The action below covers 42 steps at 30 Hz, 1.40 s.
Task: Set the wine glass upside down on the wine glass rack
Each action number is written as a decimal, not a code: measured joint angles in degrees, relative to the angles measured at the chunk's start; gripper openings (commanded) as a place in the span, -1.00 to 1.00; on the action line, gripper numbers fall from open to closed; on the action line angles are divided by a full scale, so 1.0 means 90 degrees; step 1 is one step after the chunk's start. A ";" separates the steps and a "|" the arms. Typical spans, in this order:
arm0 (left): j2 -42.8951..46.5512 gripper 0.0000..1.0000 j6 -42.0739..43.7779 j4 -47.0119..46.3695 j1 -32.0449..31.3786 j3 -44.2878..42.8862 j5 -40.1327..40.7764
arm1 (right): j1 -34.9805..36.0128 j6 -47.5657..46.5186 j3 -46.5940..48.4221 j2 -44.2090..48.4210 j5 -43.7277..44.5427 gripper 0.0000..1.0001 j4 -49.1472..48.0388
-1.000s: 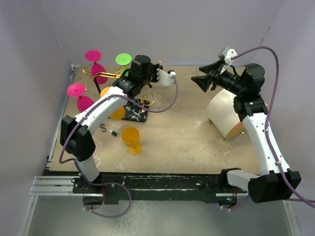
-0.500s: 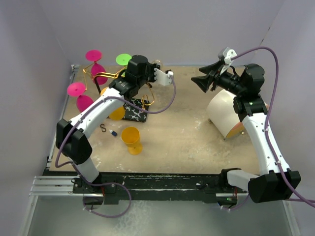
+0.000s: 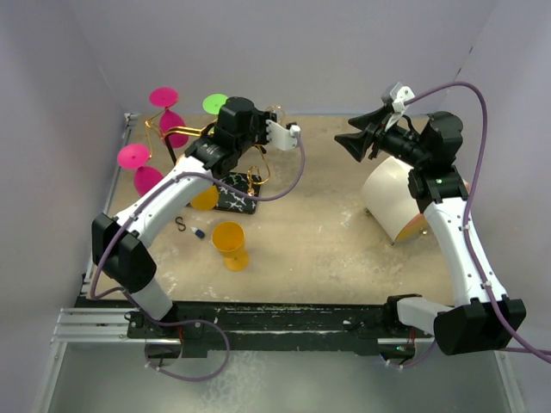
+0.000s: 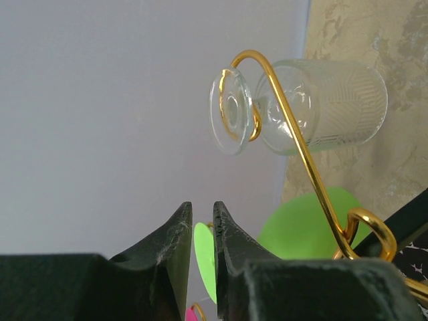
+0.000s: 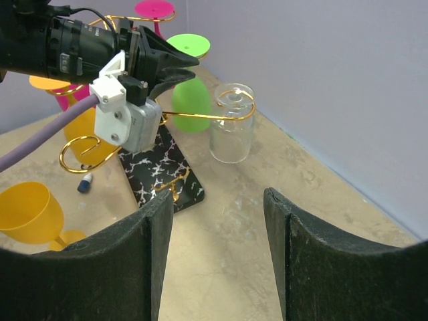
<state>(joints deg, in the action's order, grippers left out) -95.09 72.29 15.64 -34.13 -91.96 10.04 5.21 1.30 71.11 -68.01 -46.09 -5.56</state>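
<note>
Left gripper (image 4: 201, 210) has its black fingers a narrow slit apart with nothing between them; it sits just beside the wine glass rack (image 4: 304, 157) and clear of every glass. That rack, gold wire on a black white-veined base (image 3: 238, 196), stands at the far-left corner of the tabletop (image 3: 327, 232). Two pink glasses (image 3: 162, 98) hang upside down on its left arms, an orange glass (image 3: 205, 198) hangs low at its near side, and a green glass (image 5: 189, 97) hangs toward the back wall. On the rack's rightmost arm hangs the wine glass (image 5: 232, 124), clear and ribbed, its foot caught in the gold spiral curl and its bowl mouth pointing down; whether the rim touches the tabletop cannot be told. Nearer the front edge, a yellow glass (image 3: 229, 241) stands upright on the tabletop, with a small dark hook (image 3: 181, 224) and a small blue and white piece (image 3: 199, 233) just to its left. A white cylinder (image 3: 392, 198) lies near the right edge, under the right arm. Right gripper (image 5: 217, 200) hangs above the tabletop's far right, well apart from the rack, pointing toward it, its fingers spread wide and empty.
</note>
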 measured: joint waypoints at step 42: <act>0.4065 0.69 -0.2392 0.5136 0.0539 0.2348 -0.4568 | -0.0039 -0.1984 -0.0794 0.0680 0.0748 0.96 0.2176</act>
<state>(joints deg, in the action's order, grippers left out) -58.50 50.76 61.87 -29.28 -70.83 -31.07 4.86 -16.56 63.96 -61.89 -39.35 14.02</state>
